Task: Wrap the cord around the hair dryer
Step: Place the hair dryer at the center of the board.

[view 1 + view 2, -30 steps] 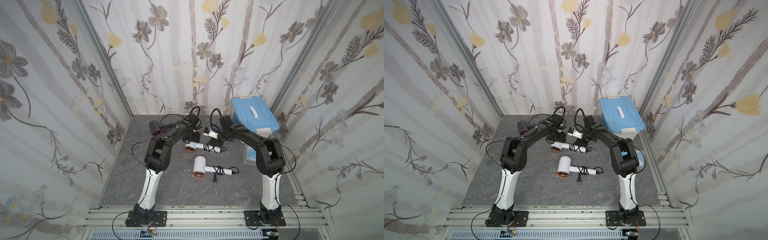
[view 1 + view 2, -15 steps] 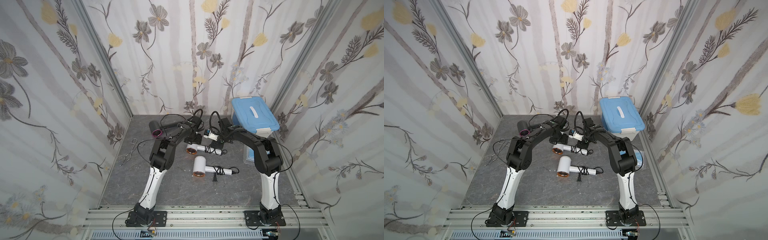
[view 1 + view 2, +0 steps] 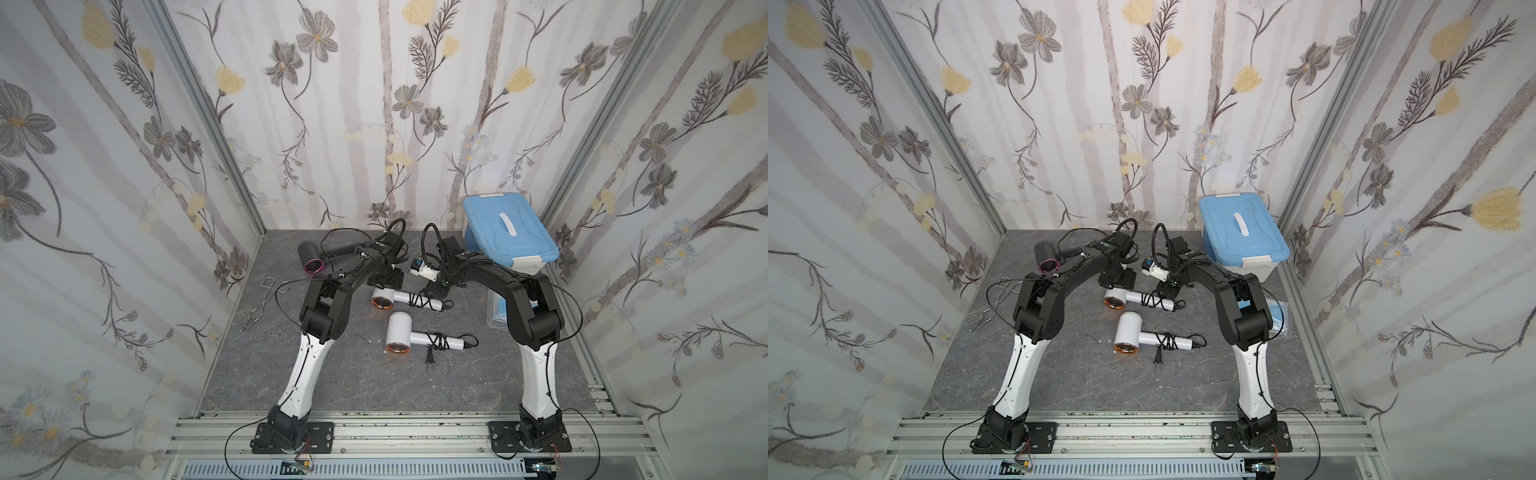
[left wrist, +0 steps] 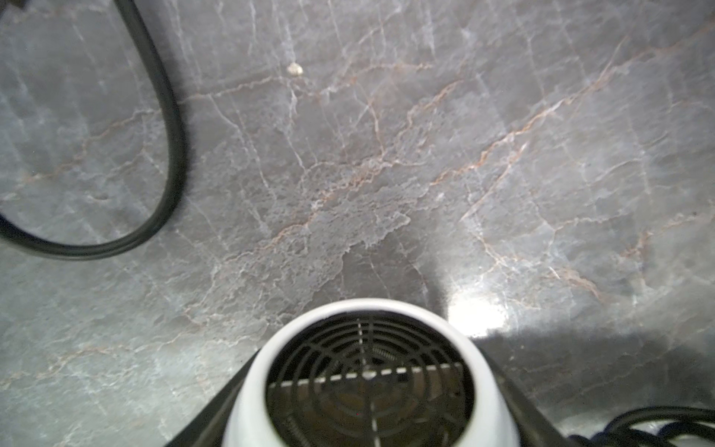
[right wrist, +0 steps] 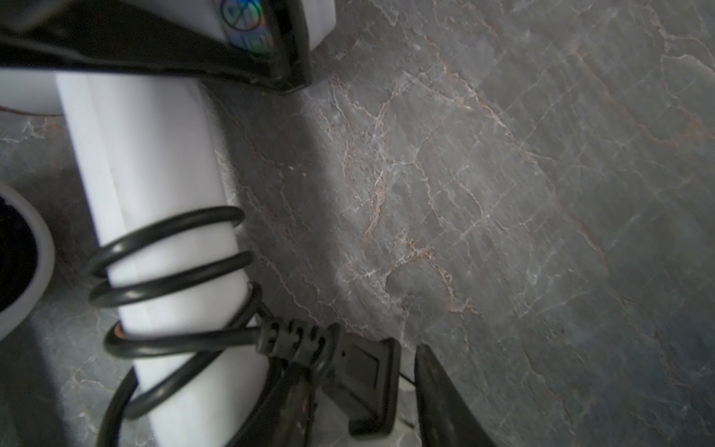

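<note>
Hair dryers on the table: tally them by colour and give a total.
White: 2, the far white hair dryer and the near white hair dryer
Black: 1, the black hair dryer
Total: 3

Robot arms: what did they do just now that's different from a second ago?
The right gripper opened and seems to have let go of the plug, which lies between its jaws beside the handle wrapped in cord. The left arm swung its elbow slightly inward. Unchanged: the left gripper grips the hair dryer. The other white dryer, black dryer, blue box and tongs lie where they were.
</note>
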`<state>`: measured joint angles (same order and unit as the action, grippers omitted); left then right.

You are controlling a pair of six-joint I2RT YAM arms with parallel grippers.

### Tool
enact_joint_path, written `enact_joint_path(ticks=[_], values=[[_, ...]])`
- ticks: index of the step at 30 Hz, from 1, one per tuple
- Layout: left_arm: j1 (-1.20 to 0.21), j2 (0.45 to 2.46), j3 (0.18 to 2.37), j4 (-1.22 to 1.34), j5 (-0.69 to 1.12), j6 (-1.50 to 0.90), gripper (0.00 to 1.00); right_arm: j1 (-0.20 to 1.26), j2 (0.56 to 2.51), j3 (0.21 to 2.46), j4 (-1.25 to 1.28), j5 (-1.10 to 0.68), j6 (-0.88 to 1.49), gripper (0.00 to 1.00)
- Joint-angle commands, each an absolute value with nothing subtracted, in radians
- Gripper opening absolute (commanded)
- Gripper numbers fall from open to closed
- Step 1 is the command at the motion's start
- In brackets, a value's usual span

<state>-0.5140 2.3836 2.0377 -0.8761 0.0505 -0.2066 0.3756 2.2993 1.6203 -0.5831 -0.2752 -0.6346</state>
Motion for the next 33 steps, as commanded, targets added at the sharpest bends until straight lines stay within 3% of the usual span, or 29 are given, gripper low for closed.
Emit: enact_joint_path(ticks=[1, 8, 19, 33], values=[[-0.512, 2.376, 2.045, -0.939, 0.075, -0.212, 0.82, 0.371, 2.28, 1.626, -0.599, -0.238, -0.624, 0.45], [-0.513, 2.366, 2.053, -0.936, 0.093, -0.214, 1.0, 0.372, 2.267, 1.621, -0.618, -0.233, -0.624, 0.46], [-0.515, 2.313, 2.065, -0.924, 0.099, -0.218, 1.0, 0.336, 2.21, 1.6, -0.632, -0.219, -0.561, 0.47], [-0.517, 2.31, 2.051, -0.896, 0.092, -0.247, 1.0, 0.279, 1.96, 1.423, -0.605, -0.299, -0.375, 0.48]])
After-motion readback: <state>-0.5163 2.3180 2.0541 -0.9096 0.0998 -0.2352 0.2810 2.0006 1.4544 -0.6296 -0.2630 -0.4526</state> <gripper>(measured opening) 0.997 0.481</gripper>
